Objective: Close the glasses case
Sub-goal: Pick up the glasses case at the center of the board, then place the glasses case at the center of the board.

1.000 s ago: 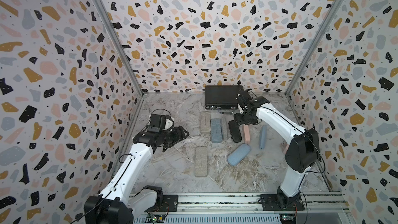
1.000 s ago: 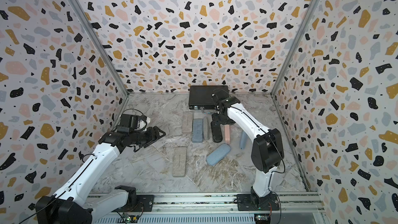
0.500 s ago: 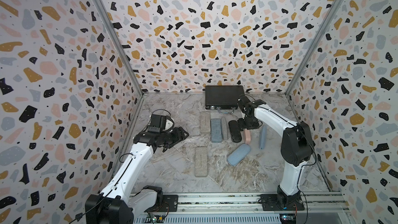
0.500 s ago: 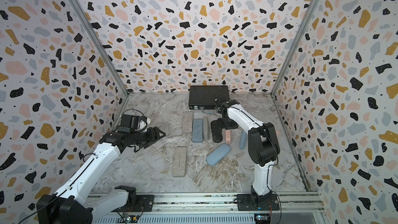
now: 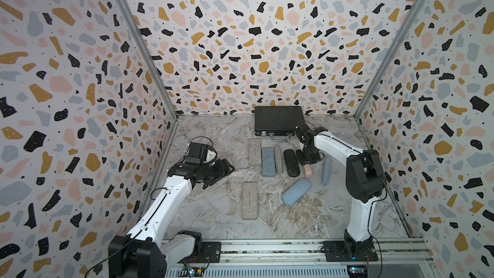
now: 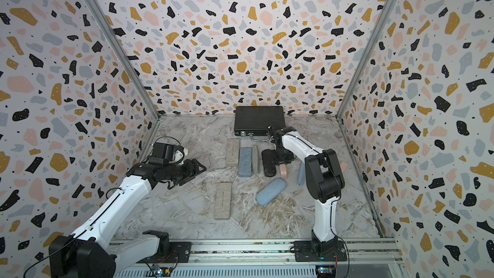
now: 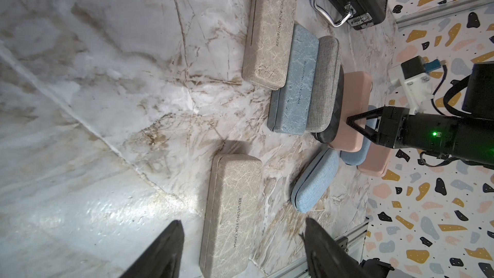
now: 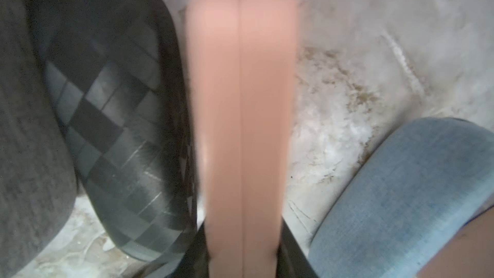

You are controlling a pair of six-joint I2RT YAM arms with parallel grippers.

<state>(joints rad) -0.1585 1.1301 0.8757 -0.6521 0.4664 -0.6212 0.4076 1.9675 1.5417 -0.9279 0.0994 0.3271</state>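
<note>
I have the right claw pinching the pink case, one finger against each of its halves. That case stands on its narrow edge on the table, a little in front of the briefcase, off the end of its handle. The seam down the middle shows as a thin line, so I judge the halves have met. The wrist view is blurred, though, and I cannot tell whether any catch has taken.

That is my first worry: if I let go before the catch has taken, the halves may spring apart and the case is open again.

My second is the stance. The grip is around the middle, and the end nearest the briefcase is free. Uneven pressure there could swing or tip the case. The black case lies just beside it, perhaps touching, and the blue case is near on the other side. A topple would land on one of them, and the finger next to the black case has little room and could drag it along.

The left claw hangs spread and empty, well away from the briefcase, too far to steady anything.
</note>
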